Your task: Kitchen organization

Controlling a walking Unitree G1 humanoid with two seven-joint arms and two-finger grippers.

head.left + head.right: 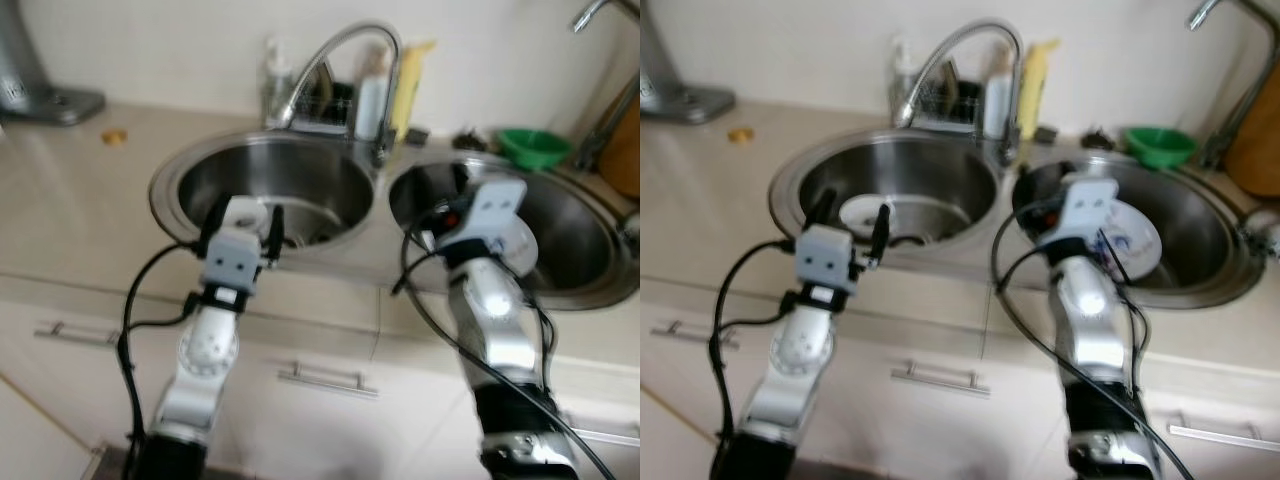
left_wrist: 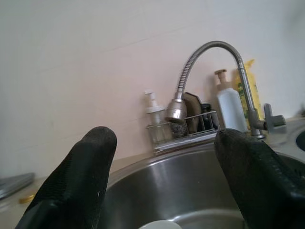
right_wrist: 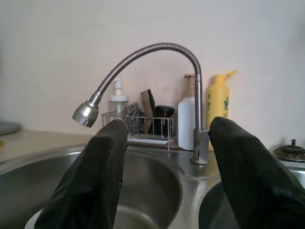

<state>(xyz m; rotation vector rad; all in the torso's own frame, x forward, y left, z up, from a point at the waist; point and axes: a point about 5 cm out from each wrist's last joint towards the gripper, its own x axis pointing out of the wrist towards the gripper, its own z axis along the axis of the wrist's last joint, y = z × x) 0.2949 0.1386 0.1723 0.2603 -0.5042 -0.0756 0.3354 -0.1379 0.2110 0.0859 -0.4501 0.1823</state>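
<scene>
While both arms reached over the counter edge toward a double sink, the left gripper (image 1: 851, 222) hung with its fingers (image 2: 78, 181) spread wide and empty above the near rim of the left basin (image 1: 940, 175). A white bowl or cup (image 1: 864, 213) lay in that basin, just ahead of and below the left fingertips, so the left arm looked the nearer one for lifting it. Beyond it, the gooseneck faucet (image 3: 143, 55) arched back toward a wire caddy (image 3: 138, 126) holding a steel scourer, with a white pump bottle (image 3: 187, 121) and a yellow detergent bottle (image 3: 218, 102) alongside. To the right, the right gripper (image 3: 167, 167) was likewise open and holding nothing, poised over the right basin (image 1: 1200, 235), where a white patterned plate (image 1: 1135, 240) sat tilted just past its wrist. A green bowl (image 1: 1159, 146) rested on the counter behind.
</scene>
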